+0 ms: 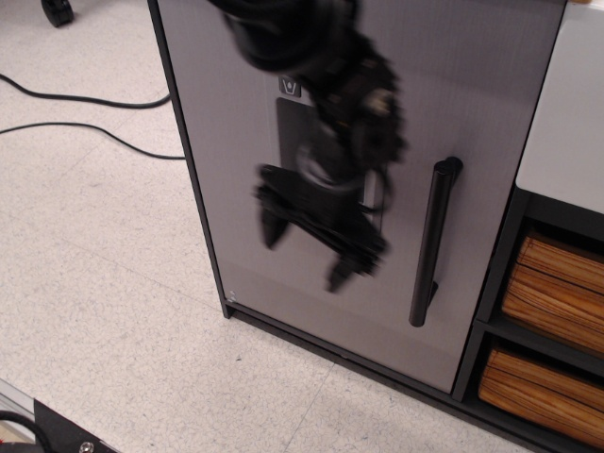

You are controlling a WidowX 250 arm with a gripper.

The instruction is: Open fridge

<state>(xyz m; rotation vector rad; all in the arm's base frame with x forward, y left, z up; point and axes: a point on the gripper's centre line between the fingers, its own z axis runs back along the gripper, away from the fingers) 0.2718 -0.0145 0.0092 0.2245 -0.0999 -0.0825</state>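
The fridge [481, 85] is a tall black-framed cabinet with a light grey door, and the door is closed. Its long vertical black bar handle [432, 241] runs down the door's right side. My black gripper [307, 253] hangs in front of the door, left of the handle and apart from it. It is blurred by motion, with its two fingers spread and nothing between them. My arm covers most of the dispenser recess [294, 90]; only one button shows.
A white-topped unit [566, 113] with wood-coloured drawers [557, 293] stands right of the fridge. Black cables [85, 99] lie on the speckled floor at the left. A dark rail [57, 429] crosses the bottom left corner.
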